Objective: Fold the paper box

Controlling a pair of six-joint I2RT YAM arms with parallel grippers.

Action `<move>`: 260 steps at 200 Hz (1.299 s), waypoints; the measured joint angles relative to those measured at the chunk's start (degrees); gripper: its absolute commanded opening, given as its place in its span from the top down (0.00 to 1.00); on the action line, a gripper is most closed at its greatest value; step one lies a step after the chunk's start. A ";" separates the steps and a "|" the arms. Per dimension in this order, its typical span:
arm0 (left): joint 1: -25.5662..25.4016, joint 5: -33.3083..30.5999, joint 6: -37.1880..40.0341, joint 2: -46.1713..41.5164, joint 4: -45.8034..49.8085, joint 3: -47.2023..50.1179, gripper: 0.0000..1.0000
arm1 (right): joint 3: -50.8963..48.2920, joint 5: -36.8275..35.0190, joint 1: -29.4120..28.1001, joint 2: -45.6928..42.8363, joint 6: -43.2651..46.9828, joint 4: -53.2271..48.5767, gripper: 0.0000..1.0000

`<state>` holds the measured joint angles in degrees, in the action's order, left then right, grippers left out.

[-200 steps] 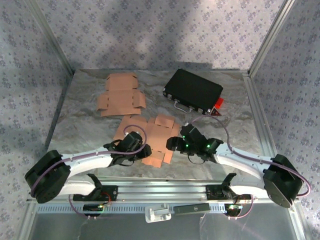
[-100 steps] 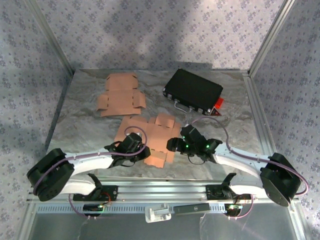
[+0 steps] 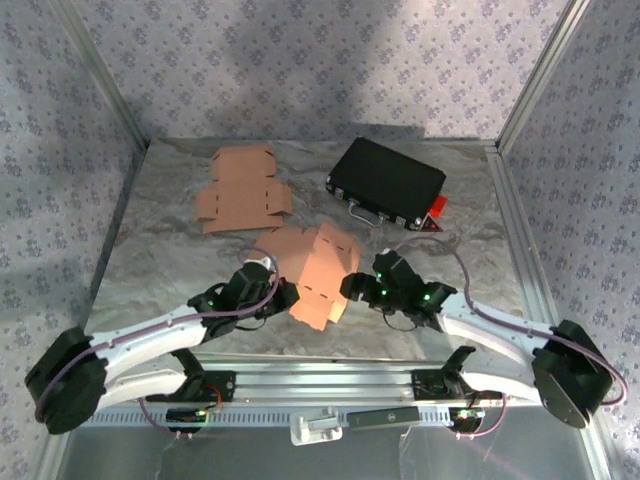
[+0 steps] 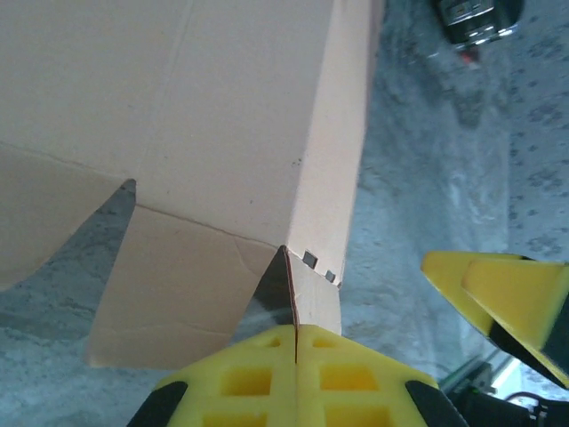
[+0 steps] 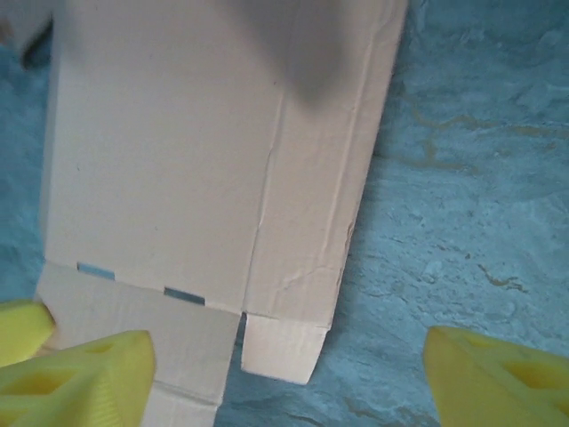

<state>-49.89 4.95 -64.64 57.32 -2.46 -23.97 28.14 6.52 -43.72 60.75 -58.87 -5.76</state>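
1. The paper box [image 3: 318, 270] is found at the centre of the top view. It is partly raised off the table [image 3: 160, 270], with its panels tilted and its flaps hanging toward the lower centre of the frame.
2. The fingers of the left gripper [image 4: 294, 342] are pressed together on a thin cardboard edge at the bottom centre of the left wrist view. Only a narrow strip is pinched, so the sheet could be pulled out by any twist or tug, and the half-raised box would fall flat.
3. The fingers of the right gripper [image 5: 284, 378] are spread wide, at the lower left and lower right corners of the right wrist view, and nothing is clamped. The lower-left finger overlaps a flap, but whether it touches cannot be told. If the fingers were closed from here, the flap could be crushed rather than turned along its score.
4. A small tab is seen at the bottom centre of the right wrist view, with two slots to its left. The tab could be bent the wrong way or pushed past the slots if the panels are not squared first.
5. Buckling off the crease lines is likely if the two arms are driven against each other.
6. The spare blank [image 3: 243, 190] at the upper left and the black case [image 3: 388, 183] at the upper right lie well apart from the work. They would be struck only by a wide swing.
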 measured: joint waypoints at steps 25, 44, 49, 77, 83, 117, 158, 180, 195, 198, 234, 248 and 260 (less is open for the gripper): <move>0.42 0.24 -1.20 -3.19 1.60 -0.48 1.00 | -2.73 1.92 2.73 -2.91 -3.08 5.64 0.07; 0.94 0.66 -2.12 -4.22 1.88 -0.63 1.00 | -5.05 3.98 4.96 -1.70 -6.01 11.50 0.06; 1.09 0.68 -2.25 -4.33 1.88 -0.63 1.00 | -5.46 4.46 5.33 -0.90 -6.71 13.03 0.06; 1.84 1.53 -3.91 -4.52 1.81 -0.61 1.00 | -6.14 6.73 5.60 5.20 -10.62 21.20 0.08; 1.97 1.70 -4.13 -4.63 1.79 -0.61 1.00 | -6.14 7.06 5.60 6.34 -11.28 22.58 0.09; 3.08 2.56 -5.46 -5.66 1.70 -0.61 1.00 | -6.03 8.57 5.60 13.40 -15.15 29.51 0.16; 3.98 3.45 -5.99 -6.73 1.20 -0.61 1.00 | -5.53 9.62 5.55 21.75 -19.32 36.52 0.25; 4.22 3.52 -6.21 -6.75 0.90 -0.46 1.00 | -4.66 9.84 5.55 24.39 -21.31 39.95 0.31; 4.33 3.87 -6.47 -6.99 0.90 -0.09 1.00 | -3.37 9.84 5.57 25.59 -22.32 41.62 0.38; 4.44 3.93 -6.45 -7.10 0.92 -0.02 1.00 | -3.17 9.86 5.57 25.68 -22.32 41.86 0.39; 5.73 4.28 -6.62 -8.68 0.96 0.35 1.00 | -1.38 8.70 5.77 25.81 -24.83 43.71 0.71; 6.08 4.31 -6.60 -9.60 1.01 0.52 1.00 | -1.36 8.11 5.70 25.68 -25.09 43.47 0.77; 6.34 4.52 -6.60 -10.34 1.25 0.72 1.00 | -1.29 7.61 5.64 24.44 -24.76 42.12 0.80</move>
<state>-43.55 9.47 -71.24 46.98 -1.21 -23.24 26.85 14.13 -38.09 85.19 -83.64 36.36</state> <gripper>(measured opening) 0.047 0.226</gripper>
